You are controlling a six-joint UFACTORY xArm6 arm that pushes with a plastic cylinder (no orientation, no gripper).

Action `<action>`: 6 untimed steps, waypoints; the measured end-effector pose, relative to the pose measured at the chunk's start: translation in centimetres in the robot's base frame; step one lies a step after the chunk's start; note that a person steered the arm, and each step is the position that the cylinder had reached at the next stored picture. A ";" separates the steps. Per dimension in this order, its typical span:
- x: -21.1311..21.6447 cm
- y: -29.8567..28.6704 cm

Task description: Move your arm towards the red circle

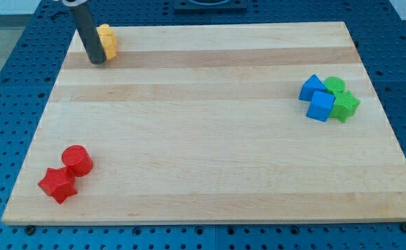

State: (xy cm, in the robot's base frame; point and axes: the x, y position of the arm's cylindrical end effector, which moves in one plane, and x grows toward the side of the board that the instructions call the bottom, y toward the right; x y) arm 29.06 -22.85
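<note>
- Sitting near the board (209, 125) top-left edge, my tip (97, 61) is seen touching the yellow block (107, 40); no gripper is fitted.
- Red circle (77, 160) is parked bottom-left, beside red star (57, 184); no bare wood is seen between.

Red circle (77, 160) and star (57, 184), yellow block (107, 40), blue and green blocks, pale striped wooden board (203, 160)

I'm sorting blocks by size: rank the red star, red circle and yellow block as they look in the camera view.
1. red star
2. red circle, close to the star, so unsure
3. yellow block, partly hidden behind my tip and farther away
</note>
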 end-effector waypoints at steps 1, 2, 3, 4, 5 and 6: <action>-0.1 0.0; 2.8 1.1; 7.3 6.2; 12.5 11.6; 17.8 14.1; 22.4 14.3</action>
